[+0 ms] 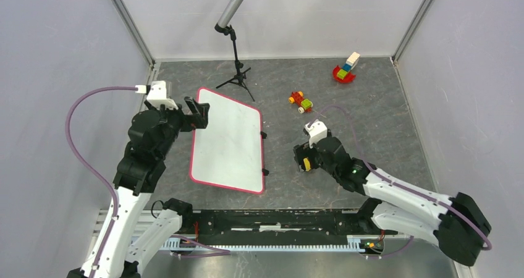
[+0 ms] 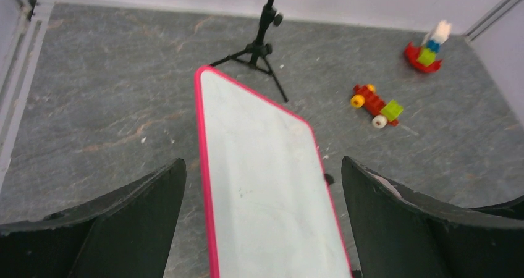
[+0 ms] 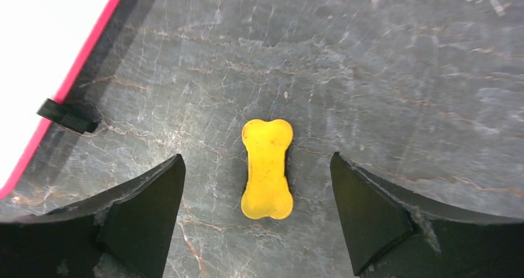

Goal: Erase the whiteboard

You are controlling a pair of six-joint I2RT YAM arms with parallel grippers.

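While both pincers gape empty, the left pincer over the whiteboard's 11 o'clock corner, the right pincer over a yellow eraser on the worktop at the board's 3 o'clock, the board lies flat and unheld left of centre. Likely hazards: a wipe shoving it askew, or a skewed closing knocking the eraser away. The right wrist view alone shows the eraser whole and untouched between the jaws; the top view gives only a yellow sliver.

You saw a white board with a red-pink rim and black clips on a grey table marbled with pale veins. Right of the board, the pad was plain yellow. The car, also right of the board, was red with yellow and white wheels and a green block. The tripod behind the board was black.
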